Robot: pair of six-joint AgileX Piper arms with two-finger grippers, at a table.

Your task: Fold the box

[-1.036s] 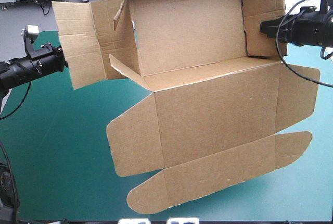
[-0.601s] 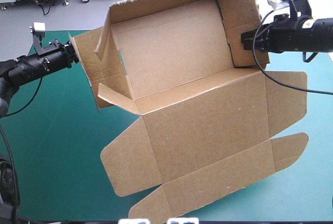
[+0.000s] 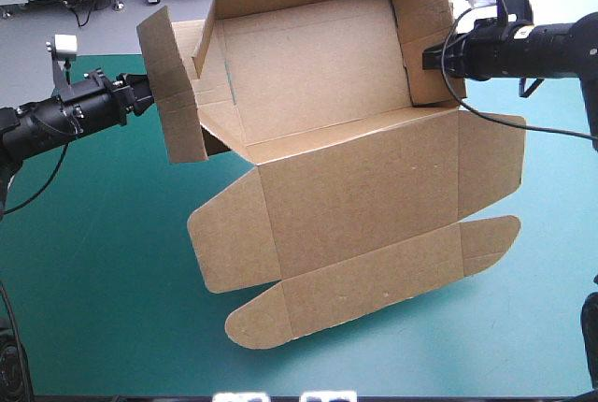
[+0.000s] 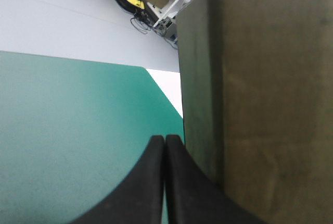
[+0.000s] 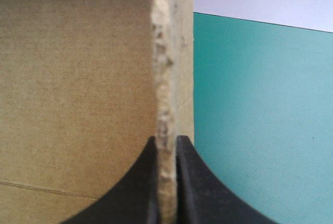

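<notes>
Over the table [image 3: 93,280], tilted right fingers [image 5: 144,195] pinch the box [image 3: 355,196] wall

Teal-green table [image 3: 93,262] stretching wide, and above it the brown box [image 3: 364,206] — its broad lid panel and rounded flaps hanging over mid-table, reaching towards the near edge.

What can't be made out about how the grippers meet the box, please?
High view: where the left gripper meets the box flap is too small to tell.
Left wrist view: shadowed board stands beside the shut gripper; contact unclear.
Right wrist view: the wall the right gripper clamps hides the interior.
</notes>
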